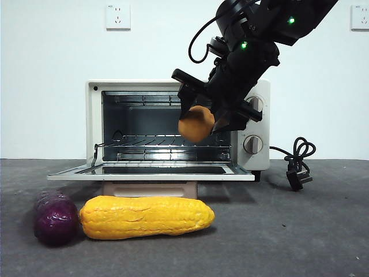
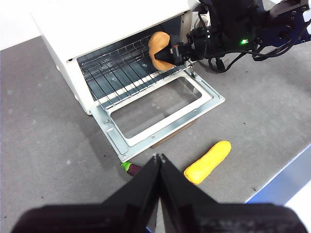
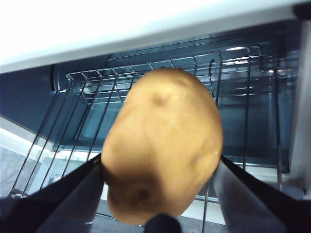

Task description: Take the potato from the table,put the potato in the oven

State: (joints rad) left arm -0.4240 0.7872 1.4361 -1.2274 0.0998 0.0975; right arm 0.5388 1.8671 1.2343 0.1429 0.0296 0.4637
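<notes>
Corn (image 1: 146, 217) on worktop (image 1: 300, 231) at 6 o'clock, right gripper (image 1: 203, 118) clamping potato (image 1: 196, 123) before open oven (image 1: 173, 127), left gripper (image 2: 158, 158) closed, empty.

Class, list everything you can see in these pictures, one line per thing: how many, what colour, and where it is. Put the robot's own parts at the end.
potato: one, tan-brown, held in the air at the oven's open mouth, above the wire rack
oven: one, cream-white, on the table, door folded down flat
wire rack: one, metal, inside the oven
corn cob: one, yellow, lying on the table in front of the oven
purple vegetable: one, dark purple, touching the corn cob's end
power cord: one, black, coiled on the table beside the oven
wall sockets: two, white, on the wall behind
table: one, dark grey
right gripper: black, shut on the potato
left gripper: black, shut, held high over the table
</notes>
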